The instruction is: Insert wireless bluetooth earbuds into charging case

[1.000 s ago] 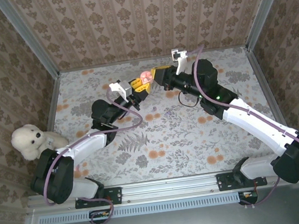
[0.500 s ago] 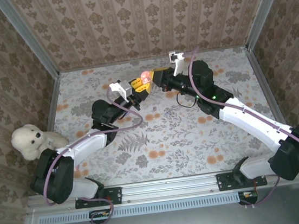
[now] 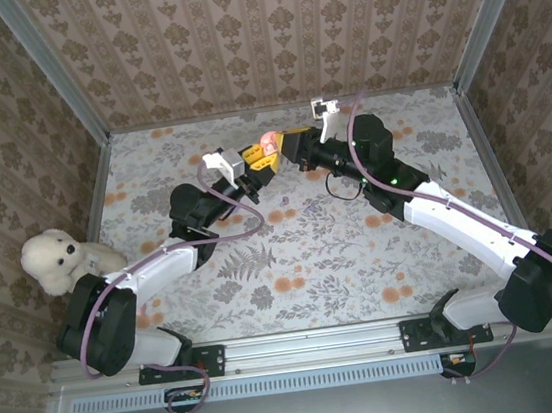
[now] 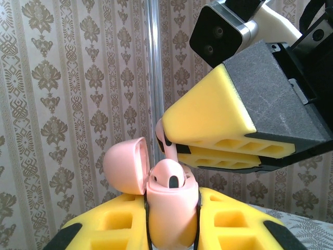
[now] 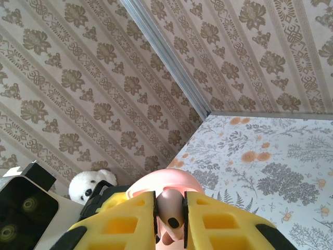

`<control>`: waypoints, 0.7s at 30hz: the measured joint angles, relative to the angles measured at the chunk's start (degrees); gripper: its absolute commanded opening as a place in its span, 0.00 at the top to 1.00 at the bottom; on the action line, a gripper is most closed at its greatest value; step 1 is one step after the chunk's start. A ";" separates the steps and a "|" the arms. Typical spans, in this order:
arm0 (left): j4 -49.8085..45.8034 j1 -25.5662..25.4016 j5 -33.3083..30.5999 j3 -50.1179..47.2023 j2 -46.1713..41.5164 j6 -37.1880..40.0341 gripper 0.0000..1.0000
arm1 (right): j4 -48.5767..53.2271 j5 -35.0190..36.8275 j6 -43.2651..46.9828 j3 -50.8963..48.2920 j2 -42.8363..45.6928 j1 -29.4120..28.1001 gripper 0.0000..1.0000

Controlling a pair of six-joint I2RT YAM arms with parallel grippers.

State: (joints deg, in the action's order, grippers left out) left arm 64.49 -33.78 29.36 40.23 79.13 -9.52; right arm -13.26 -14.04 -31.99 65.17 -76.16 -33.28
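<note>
So, the glossy pink plastic charging case (image 4: 171, 211) is clamped upright between the yellow foam-padded fingers (image 4: 112, 226) of the left gripper (image 4: 171, 221), which is closed tight on its body. It's held over the far part of the floral-print table (image 3: 312, 252). The rounded hinged lid (image 4: 125, 166) is flipped open to the left as seen from the left wrist, and a rounded pink piece with a dark spot (image 4: 169, 178) is sat in the open mouth. It looks like one earbud already seated, but that can't be confirmed.

The right gripper (image 5: 169, 202) is closed on a small pink earbud (image 5: 169, 211), pinched in the narrow gap between its own yellow padded fingers (image 5: 221, 226). In the left wrist view, the earbud's end is seen poking out at those fingertips, just above the case's opening and a bit to its left, next to the lid. Whether it's touching the case can't be told.

From the top view, the two grippers are met tip to tip with the pink case right between them. A white fluffy teddy bear (image 3: 56, 259) is parked by the left wall, well apart from all that.
</note>
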 measured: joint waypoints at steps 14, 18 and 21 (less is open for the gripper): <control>-1.49 0.00 -0.22 0.00 0.00 0.00 1.00 | -0.35 -1.46 0.70 -1.46 0.04 0.15 0.80; -1.95 0.00 -0.22 0.00 0.00 0.00 1.00 | -0.31 -1.46 0.81 -1.66 0.04 0.13 0.78; -1.95 0.00 -0.24 0.00 0.00 0.00 1.00 | -0.26 -1.42 1.22 -1.66 0.04 0.13 0.69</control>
State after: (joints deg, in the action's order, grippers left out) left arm 62.54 -33.78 29.12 40.23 79.13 -9.52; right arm -13.52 -15.46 -30.76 63.51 -76.12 -33.15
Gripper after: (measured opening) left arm 0.203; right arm 0.274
